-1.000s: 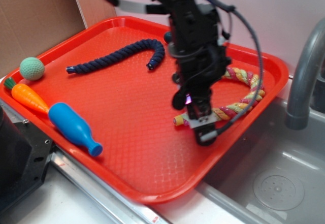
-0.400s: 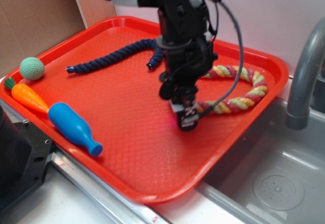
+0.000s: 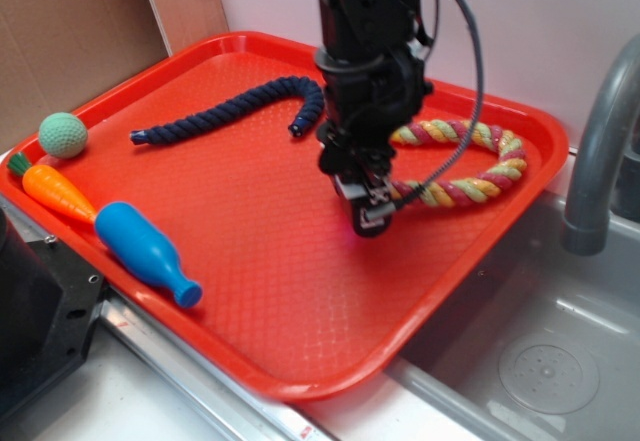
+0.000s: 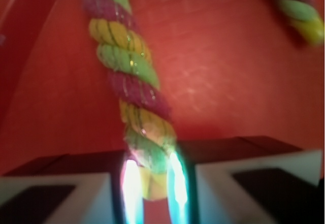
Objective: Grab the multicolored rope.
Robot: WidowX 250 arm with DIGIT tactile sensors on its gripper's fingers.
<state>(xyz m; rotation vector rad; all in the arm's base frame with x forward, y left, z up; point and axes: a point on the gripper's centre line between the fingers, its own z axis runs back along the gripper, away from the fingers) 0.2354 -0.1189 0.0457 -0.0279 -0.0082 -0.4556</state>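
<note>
The multicolored rope [image 3: 470, 187] of yellow, pink-red and pale green strands lies bent in a U on the right part of the red tray [image 3: 250, 261]. My gripper [image 3: 368, 209] is shut on one end of it, just above the tray floor. In the wrist view the rope [image 4: 129, 82] runs up and away from my gripper [image 4: 151, 181], its end pinched between the two glowing pads. The rope's other arm [image 4: 294, 10] shows at the top right. The arm hides part of the rope's far arm in the exterior view.
A navy-blue twisted rope [image 3: 230, 109] lies across the tray's back. A green ball [image 3: 62, 134], an orange carrot [image 3: 55, 191] and a blue bottle-shaped toy [image 3: 145, 251] sit along the tray's left edge. A steel sink [image 3: 520, 351] and grey faucet [image 3: 600, 151] stand to the right.
The gripper has moved left and back with the rope's end in it, dragging the rope along the tray. The rope's U has kept much the same shape on the right of the tray.
</note>
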